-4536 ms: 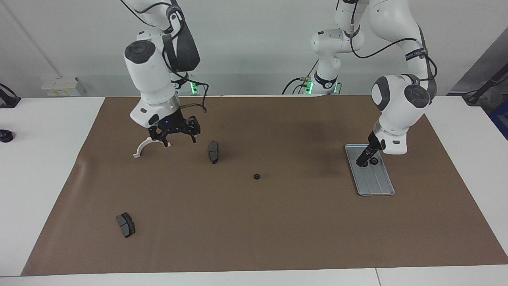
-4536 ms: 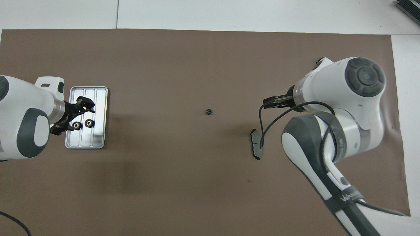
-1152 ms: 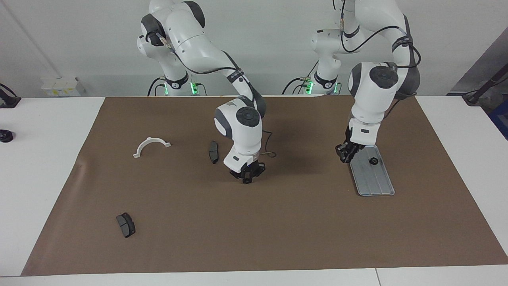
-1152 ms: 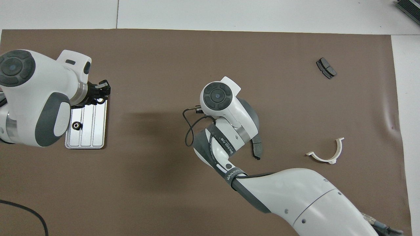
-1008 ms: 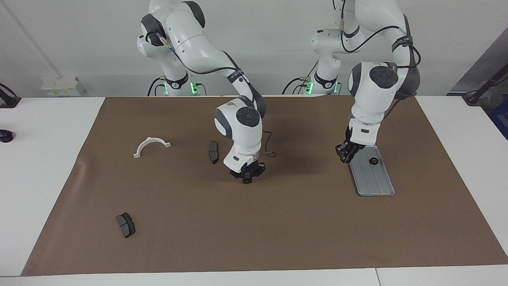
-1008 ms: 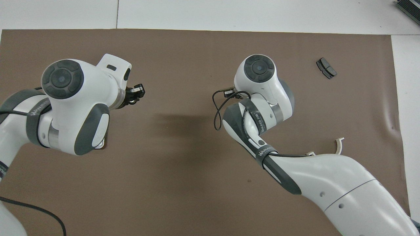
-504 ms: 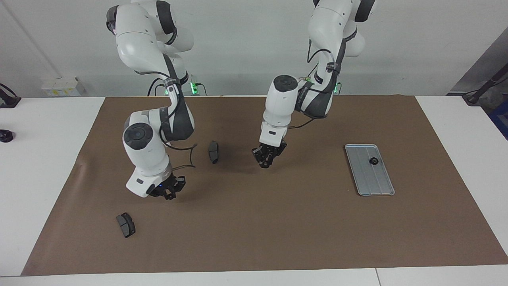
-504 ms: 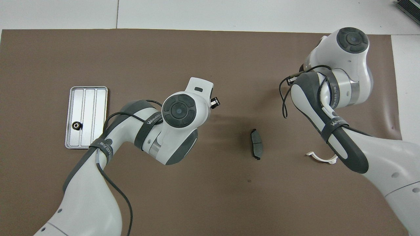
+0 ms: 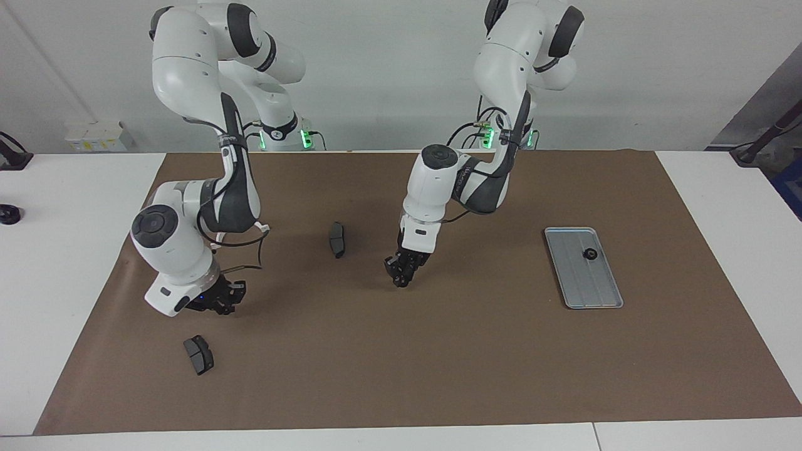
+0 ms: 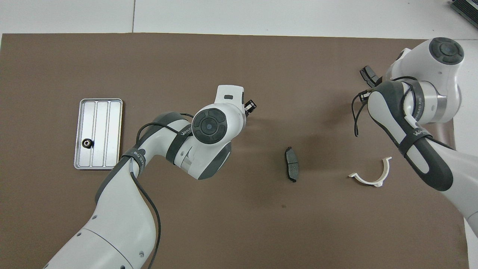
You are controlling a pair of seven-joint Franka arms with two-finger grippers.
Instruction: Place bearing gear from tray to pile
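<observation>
The silver tray (image 9: 592,291) lies toward the left arm's end of the table, also in the overhead view (image 10: 112,123). One black bearing gear (image 9: 589,254) sits in it (image 10: 87,142). My left gripper (image 9: 399,277) is low over the middle of the mat, fingers together on a small dark bearing gear (image 10: 250,106). The pile lies toward the right arm's end: a white half-ring bracket (image 10: 368,182) and two dark brake pads (image 9: 337,239) (image 9: 198,354). My right gripper (image 9: 222,304) hangs just above the mat beside the brake pad farther from the robots, shut on a gear I can hardly see.
A brown paper mat (image 9: 438,363) covers most of the white table. A small black object (image 9: 7,214) sits on the bare table past the right arm's end. The right arm's wrist (image 10: 425,93) partly covers one brake pad (image 10: 367,73) from above.
The left gripper lifted one gear from the tray and carried it to mid-mat. The right gripper picked up the mid-mat gear and swung it over toward the pile's brake pad.
</observation>
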